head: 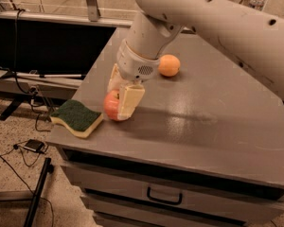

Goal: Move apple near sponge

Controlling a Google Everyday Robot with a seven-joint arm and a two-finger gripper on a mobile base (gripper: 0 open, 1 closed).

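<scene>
The red-pink apple (110, 106) sits low on the grey cabinet top (199, 117), between the cream fingers (128, 101) of my gripper (120, 94). The gripper is opening to let go of the apple, coming down from the white arm above. The sponge (76, 117), dark green on top with pale yellow foam below, lies at the cabinet's front left corner, just left of the apple with a small gap. The right part of the apple is hidden by the front finger.
A plain orange fruit (169, 65) lies further back on the top, right of the arm. The cabinet has a drawer with a handle (164, 197) below. Cables and a stand leg (35, 193) are on the floor to the left.
</scene>
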